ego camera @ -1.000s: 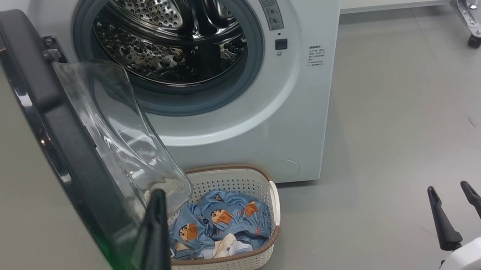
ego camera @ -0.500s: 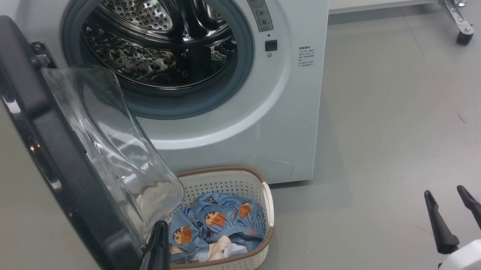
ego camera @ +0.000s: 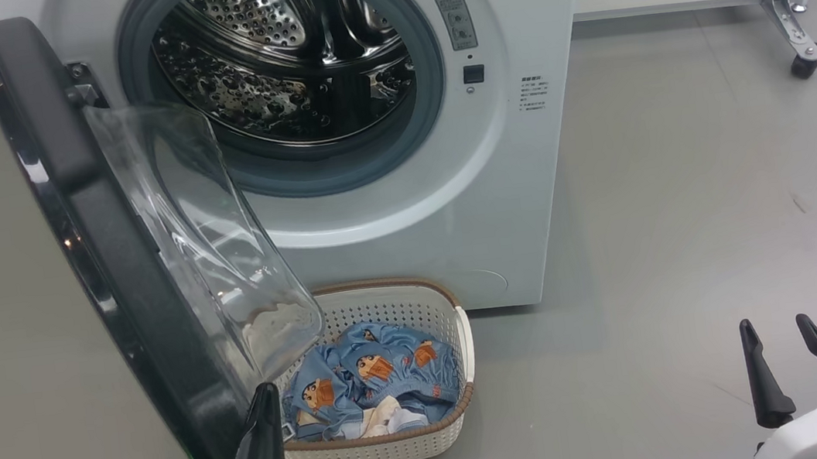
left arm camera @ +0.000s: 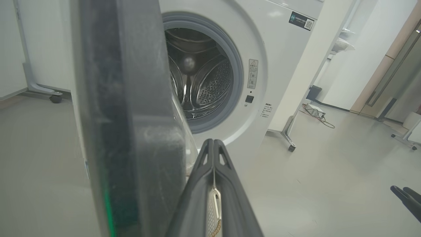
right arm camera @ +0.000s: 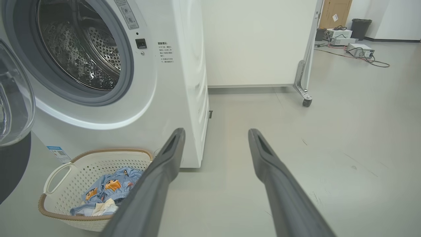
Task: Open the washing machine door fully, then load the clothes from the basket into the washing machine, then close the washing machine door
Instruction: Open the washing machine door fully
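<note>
Door-opening looked to be the step in hand. The washing machine door [ego camera: 110, 243] stood swung out to the robot's left, roughly edge-on to the head camera, its bulging glass hanging over the left part of the basket [ego camera: 384, 285]. Left gripper [ego camera: 267, 393] sat low at the door's bottom edge on the inner side, jaws pressed together. Whether the fingers actually touched the door could not be told. Right gripper [ego camera: 772, 323] hung well apart from the machine, over bare floor [ego camera: 684, 188], jaws spread and holding nothing. The basket sat on the floor just beside the washing machine [ego camera: 498, 195], below the open mouth. The clothes [ego camera: 383, 369] lay heaped inside it, none yet in the steel drum [ego camera: 279, 66]. My judgement was that the door was not fully open while its glass covered part of the basket. The next move seemed to call for the closed left fingers to push the inner face further leftward, before either arm went for the clothes.
</note>
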Robot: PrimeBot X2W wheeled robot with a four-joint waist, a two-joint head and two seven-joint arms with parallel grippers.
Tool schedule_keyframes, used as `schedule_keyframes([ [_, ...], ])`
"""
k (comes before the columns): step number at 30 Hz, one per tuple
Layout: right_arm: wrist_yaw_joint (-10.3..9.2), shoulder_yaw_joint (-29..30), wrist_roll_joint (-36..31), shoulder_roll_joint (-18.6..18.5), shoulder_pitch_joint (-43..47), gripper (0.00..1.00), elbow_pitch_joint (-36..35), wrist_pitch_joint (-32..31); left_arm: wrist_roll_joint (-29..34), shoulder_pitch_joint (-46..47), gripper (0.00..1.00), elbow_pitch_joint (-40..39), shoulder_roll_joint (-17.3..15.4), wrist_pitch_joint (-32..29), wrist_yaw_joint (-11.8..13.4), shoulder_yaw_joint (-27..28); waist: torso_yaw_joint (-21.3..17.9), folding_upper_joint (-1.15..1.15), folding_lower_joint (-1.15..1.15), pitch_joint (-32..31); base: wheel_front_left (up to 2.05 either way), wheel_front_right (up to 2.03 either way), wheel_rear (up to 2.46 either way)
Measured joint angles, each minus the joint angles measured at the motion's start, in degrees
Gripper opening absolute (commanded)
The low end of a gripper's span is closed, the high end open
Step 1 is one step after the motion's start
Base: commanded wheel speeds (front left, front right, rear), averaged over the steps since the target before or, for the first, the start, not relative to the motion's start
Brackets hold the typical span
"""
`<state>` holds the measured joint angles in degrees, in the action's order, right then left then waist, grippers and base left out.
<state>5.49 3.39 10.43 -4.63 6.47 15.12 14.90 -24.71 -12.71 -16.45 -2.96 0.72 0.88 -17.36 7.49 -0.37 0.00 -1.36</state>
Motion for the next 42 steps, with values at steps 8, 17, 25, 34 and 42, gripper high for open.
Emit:
schedule_keyframes([
  [8,0.33,0.82,-0.43,0.26,0.03,1.0,-0.01,0.0,-0.02,0.4,0.0,1.01,0.02,-0.04,2.6,0.19,2.54,0.0,0.0,0.39,0.0,0.0,0.0],
  [17,0.53,1.09,-0.99,0.59,0.04,1.0,-0.03,0.0,-0.1,1.38,0.0,1.97,0.19,1.38,3.31,1.78,6.03,0.0,0.0,0.81,0.0,0.0,0.0],
  [25,0.97,1.02,-1.64,0.68,0.2,1.0,-0.04,0.0,-0.53,1.59,0.0,4.08,0.2,3.24,5.1,8.32,9.57,0.0,0.0,1.48,0.0,0.0,0.0],
  [34,1.03,-0.76,-3.07,0.74,-0.11,1.0,0.19,0.0,-1.36,4.39,0.0,8.97,0.01,5.17,5.7,17.26,11.14,0.0,0.0,2.73,0.0,0.0,0.0],
  [42,1.51,-1.49,-3.44,0.62,-0.23,1.0,0.9,0.0,-1.51,6.98,0.0,15.15,-2.2,6.52,5.78,23.9,9.42,0.0,0.0,2.79,0.0,0.0,0.0],
])
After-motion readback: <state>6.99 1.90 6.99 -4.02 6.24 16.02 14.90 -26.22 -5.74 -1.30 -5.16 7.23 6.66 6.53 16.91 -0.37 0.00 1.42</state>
